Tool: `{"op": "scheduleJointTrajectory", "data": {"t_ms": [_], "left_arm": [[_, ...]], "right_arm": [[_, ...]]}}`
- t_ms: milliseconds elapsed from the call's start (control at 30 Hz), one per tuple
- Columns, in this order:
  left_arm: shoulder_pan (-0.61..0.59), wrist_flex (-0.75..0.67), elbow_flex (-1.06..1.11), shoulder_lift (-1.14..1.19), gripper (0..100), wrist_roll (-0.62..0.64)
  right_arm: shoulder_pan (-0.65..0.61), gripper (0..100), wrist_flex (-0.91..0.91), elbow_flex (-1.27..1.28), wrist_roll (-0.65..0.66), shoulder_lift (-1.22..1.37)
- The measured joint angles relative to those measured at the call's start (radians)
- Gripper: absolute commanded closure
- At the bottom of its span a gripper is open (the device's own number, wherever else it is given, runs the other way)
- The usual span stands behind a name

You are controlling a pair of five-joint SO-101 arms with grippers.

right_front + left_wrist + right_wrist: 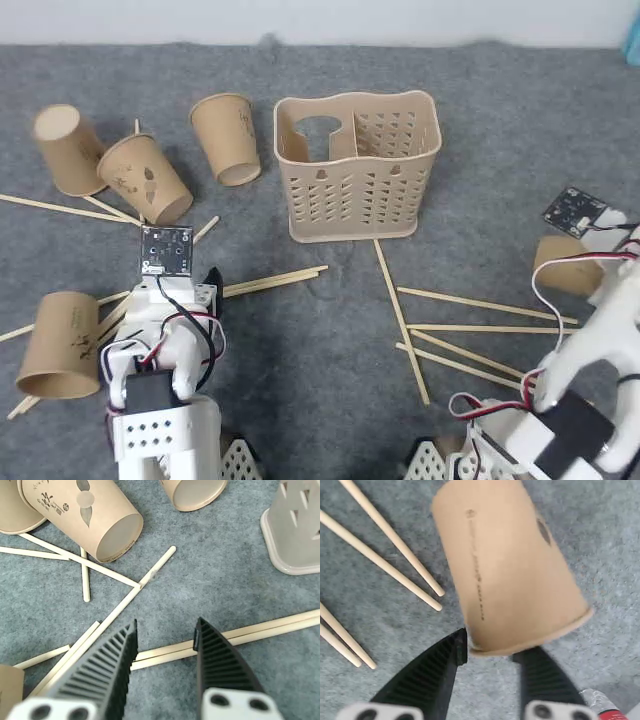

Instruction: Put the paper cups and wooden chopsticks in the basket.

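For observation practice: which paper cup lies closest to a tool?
The lone cup right of the basket, its rim at the right tool; others lie left.

The worktop (500, 110) is covered in grey felt-like cloth; a pale surface (300, 18) runs behind its far edge, something turquoise (634, 35) beside it.

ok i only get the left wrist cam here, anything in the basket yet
observer: no, in the high view both compartments of the basket look empty.
operator: where's the right arm
observer: the right gripper is open at the wide end of a paper cup lying on its side, right of the basket.
operator: how many cups total
observer: five in the high view: that one, three cups grouped left of the basket, and a fifth cup beside the left arm.
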Motion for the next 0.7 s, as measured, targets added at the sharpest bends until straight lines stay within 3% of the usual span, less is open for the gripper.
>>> {"op": "scheduleJointTrajectory", "data": {"t_ms": [267, 700], "left_arm": [[0.0, 0.0, 0.0, 0.0, 83, 0.0], [0.0, 0.0, 0.0, 0.0, 83, 0.0]], "right_arm": [[0.0, 83.0, 0.049, 0.0, -0.031, -0.005], [0.061, 83.6, 0.341, 0.0, -0.031, -0.394]]}}
